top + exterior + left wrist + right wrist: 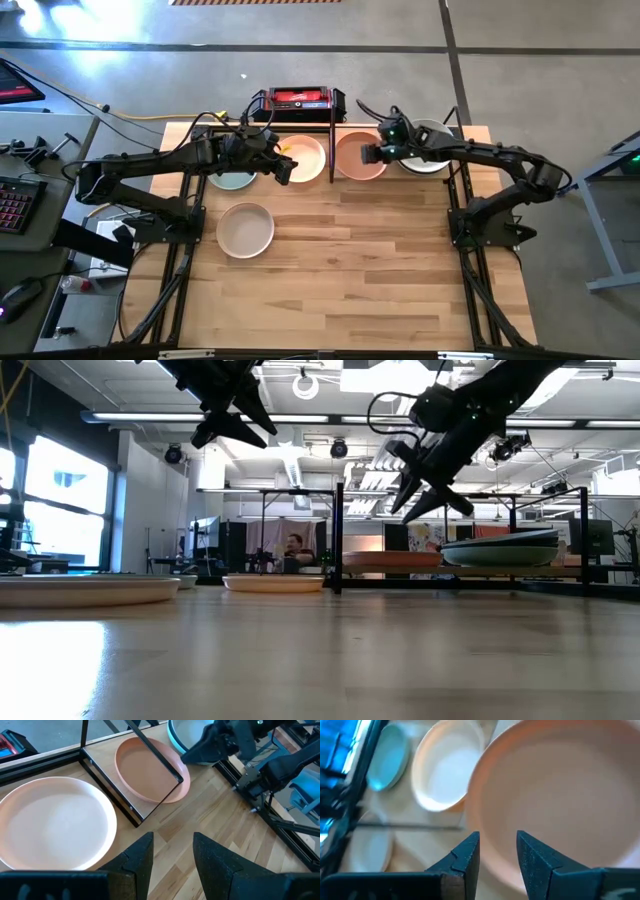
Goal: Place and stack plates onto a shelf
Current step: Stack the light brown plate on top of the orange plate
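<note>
The shelf (332, 135) spans the right part of the table's far edge, with a black upright divider (339, 540). A pale green plate (232, 181) and a cream plate (303, 157) lie on the table left of the divider; on the shelf sit a terracotta plate (358, 157) and a small stack of plates (500, 550) at the right end. A beige plate (245, 229) lies on the table nearer the left. My left gripper (284, 166) hangs open in the air over the cream plate's near edge (55, 822). My right gripper (369, 153) is open above the terracotta plate (555, 805), well clear of it in the low view (430, 495).
A red-and-black box (298, 100) stands beyond the table's far edge. The black frame rods (132, 812) run between the cream and terracotta plates. The right arm (225, 745) reaches across the plate stack. Bare wood covers the table's near half (360, 290).
</note>
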{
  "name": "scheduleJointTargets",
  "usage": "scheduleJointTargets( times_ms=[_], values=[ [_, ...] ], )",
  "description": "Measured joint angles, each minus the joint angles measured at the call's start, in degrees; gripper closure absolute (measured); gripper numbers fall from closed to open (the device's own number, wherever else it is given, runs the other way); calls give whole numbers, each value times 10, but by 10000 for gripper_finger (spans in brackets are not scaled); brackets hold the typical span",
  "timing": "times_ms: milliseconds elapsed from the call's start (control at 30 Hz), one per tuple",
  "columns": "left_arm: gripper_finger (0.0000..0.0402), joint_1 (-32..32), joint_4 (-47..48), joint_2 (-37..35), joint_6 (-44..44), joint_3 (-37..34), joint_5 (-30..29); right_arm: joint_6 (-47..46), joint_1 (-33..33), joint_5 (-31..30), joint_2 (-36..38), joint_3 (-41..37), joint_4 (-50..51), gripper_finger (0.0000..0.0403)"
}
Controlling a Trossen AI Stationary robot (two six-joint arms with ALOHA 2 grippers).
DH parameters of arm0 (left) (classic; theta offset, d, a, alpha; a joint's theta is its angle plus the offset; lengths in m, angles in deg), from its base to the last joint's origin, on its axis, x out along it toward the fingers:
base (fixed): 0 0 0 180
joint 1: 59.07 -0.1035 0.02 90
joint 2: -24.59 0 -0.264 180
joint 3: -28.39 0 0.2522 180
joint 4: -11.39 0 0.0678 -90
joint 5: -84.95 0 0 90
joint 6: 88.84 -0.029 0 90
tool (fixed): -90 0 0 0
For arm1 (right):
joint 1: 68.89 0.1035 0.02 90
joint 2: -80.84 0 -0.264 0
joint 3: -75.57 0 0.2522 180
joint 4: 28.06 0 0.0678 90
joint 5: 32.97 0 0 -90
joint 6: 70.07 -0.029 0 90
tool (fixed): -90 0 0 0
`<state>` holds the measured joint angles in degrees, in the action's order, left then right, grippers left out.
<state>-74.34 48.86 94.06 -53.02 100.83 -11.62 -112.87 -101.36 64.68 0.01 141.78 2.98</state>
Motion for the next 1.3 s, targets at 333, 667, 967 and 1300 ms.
scheduleJointTargets(
  times_ms=[333,667,967,1300],
  values=[
    [275,0,0,0,0,0,0,28,22,89,0,0,3,292],
    [275,0,0,0,0,0,0,-10,89,102,-1,0,-17,292],
    [275,-1,0,0,-15,0,-5,-50,159,101,-1,0,-17,292],
    [275,-1,0,0,-47,0,-26,-88,229,93,-1,0,-17,292]
  ],
)
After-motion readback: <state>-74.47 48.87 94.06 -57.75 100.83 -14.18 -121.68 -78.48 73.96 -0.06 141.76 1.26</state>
